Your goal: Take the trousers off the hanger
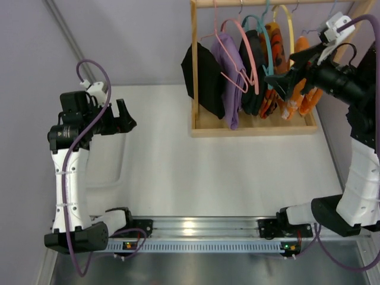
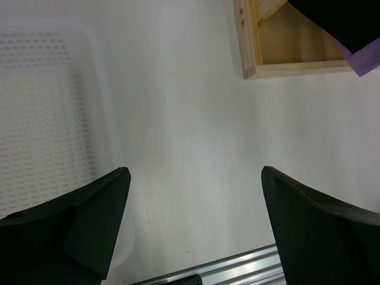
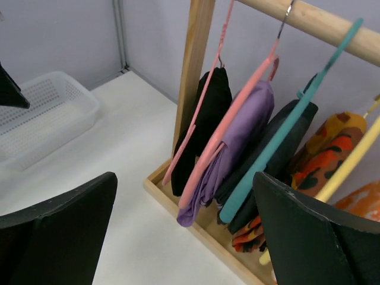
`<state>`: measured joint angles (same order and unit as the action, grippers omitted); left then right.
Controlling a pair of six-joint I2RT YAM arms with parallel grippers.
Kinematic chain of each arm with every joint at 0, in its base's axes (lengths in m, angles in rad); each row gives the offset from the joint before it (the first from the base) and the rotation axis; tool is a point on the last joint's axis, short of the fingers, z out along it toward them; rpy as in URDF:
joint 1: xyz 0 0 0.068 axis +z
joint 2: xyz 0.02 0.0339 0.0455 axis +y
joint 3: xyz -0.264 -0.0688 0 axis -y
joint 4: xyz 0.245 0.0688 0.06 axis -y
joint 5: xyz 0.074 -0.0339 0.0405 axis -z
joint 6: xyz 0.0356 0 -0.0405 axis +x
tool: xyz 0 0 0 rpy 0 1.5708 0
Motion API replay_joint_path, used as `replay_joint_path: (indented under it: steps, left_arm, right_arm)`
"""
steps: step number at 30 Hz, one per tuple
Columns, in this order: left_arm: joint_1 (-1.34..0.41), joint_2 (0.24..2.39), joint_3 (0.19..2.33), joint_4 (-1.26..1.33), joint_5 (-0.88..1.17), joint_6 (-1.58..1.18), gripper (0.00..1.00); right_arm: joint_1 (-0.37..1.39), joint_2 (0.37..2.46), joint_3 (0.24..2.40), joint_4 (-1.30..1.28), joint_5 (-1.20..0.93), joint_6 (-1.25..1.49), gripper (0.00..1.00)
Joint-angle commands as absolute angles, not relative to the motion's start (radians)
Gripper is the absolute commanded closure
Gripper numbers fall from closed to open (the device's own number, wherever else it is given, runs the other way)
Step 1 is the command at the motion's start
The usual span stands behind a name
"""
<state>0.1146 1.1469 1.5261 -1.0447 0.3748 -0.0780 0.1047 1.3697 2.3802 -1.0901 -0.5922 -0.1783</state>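
A wooden rack (image 1: 252, 130) at the back right holds several hangers. From the left hang black trousers (image 1: 203, 80) on a pink hanger, purple trousers (image 1: 230, 71) on a pink hanger (image 1: 240, 44), a black pair (image 1: 255, 74) on a teal hanger, and orange patterned ones (image 1: 274, 65) on a yellow hanger. My right gripper (image 1: 279, 68) is open and empty, raised just in front of the orange garments. In the right wrist view it (image 3: 184, 178) faces the purple trousers (image 3: 237, 142). My left gripper (image 1: 126, 117) is open and empty above the table at the left.
A white perforated basket (image 2: 41, 107) lies on the table under the left arm and also shows in the right wrist view (image 3: 41, 113). The rack's base corner (image 2: 285, 70) shows in the left wrist view. An aluminium rail (image 1: 202, 228) runs along the near edge.
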Motion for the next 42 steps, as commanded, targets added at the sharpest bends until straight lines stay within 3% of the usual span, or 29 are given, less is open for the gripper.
replay_joint_path:
  steps: [1, 14, 17, 18, 27, 42]
  left_arm:
    - [0.121, 1.120, 1.508, -1.000, 0.399, -0.086, 0.02]
    - [0.121, 1.085, 1.444, -0.974, 0.388, -0.098, 0.01]
    - [0.121, 1.075, 1.430, -0.966, 0.384, -0.103, 0.02]
    - [0.120, 1.066, 1.425, -0.962, 0.382, -0.104, 0.02]
    - [0.121, 1.022, 1.384, -0.951, 0.379, -0.109, 0.02]
    - [0.121, 0.991, 1.358, -0.950, 0.362, -0.110, 0.02]
  right_arm:
    - [0.262, 1.393, 2.425, -0.947, -0.396, -0.179, 0.01]
    - [0.744, 1.568, 2.408, -0.670, 0.172, -0.275, 0.03]
    - [0.749, 1.585, 2.335, -0.579, 0.231, -0.238, 0.11]
    - [0.749, 1.580, 2.304, -0.540, 0.242, -0.233, 0.17]
    - [0.746, 1.654, 2.237, -0.367, 0.336, -0.259, 0.34]
    - [0.594, 1.792, 2.249, -0.377, 0.172, -0.127, 0.46]
